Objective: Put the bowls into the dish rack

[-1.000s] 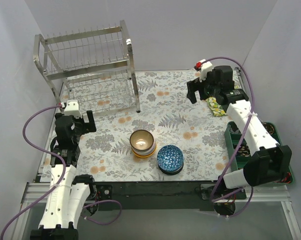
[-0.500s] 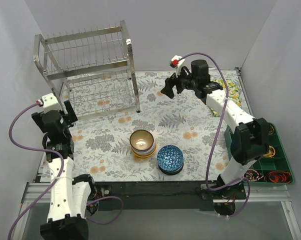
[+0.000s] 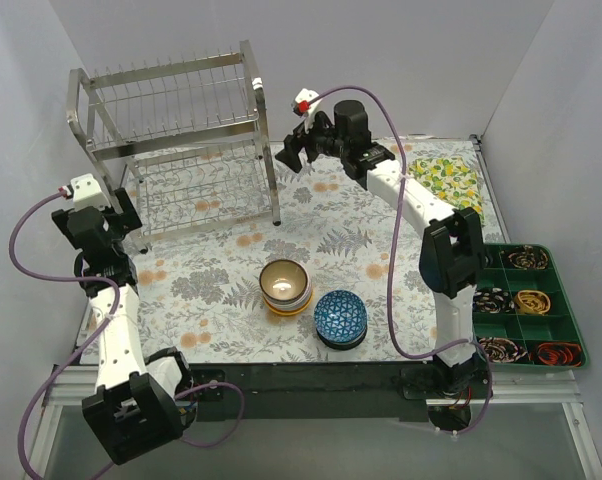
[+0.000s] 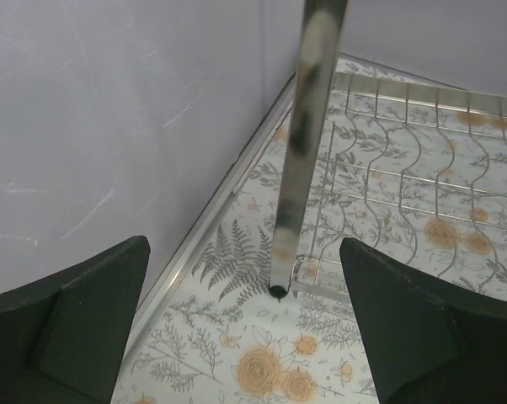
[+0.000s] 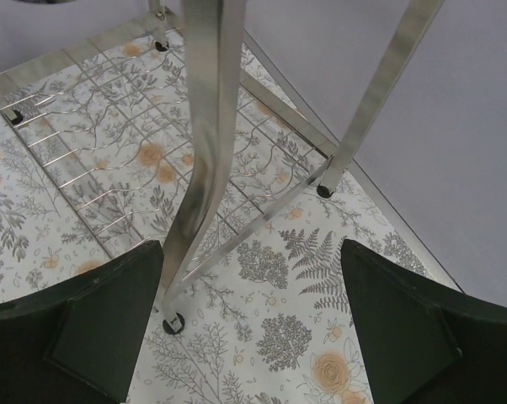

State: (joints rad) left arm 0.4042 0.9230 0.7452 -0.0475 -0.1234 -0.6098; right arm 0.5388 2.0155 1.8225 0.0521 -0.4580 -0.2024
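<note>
The dish rack (image 3: 171, 140), a shiny two-tier steel wire frame, stands at the back left with nothing on its tiers. A brown-glazed bowl (image 3: 285, 281) tops a stack of bowls at the table's middle front. Beside it, a blue-patterned bowl (image 3: 340, 316) rests on a dark one. My left gripper (image 3: 124, 213) is open beside the rack's front left post (image 4: 308, 143), which shows between its fingers (image 4: 243, 244). My right gripper (image 3: 293, 158) is open by the front right post (image 5: 207, 126), which shows between the fingers (image 5: 252, 246).
A green compartment tray (image 3: 554, 300) with small items sits at the right edge. A yellow lemon-print cloth (image 3: 443, 180) lies at the back right. Grey walls close in on the left, back and right. A floral mat (image 3: 381, 250) covers the table.
My right arm has swung left along the back to the rack's right post. My left gripper has drawn back and left to the rack's left post. The bowls have not moved.
</note>
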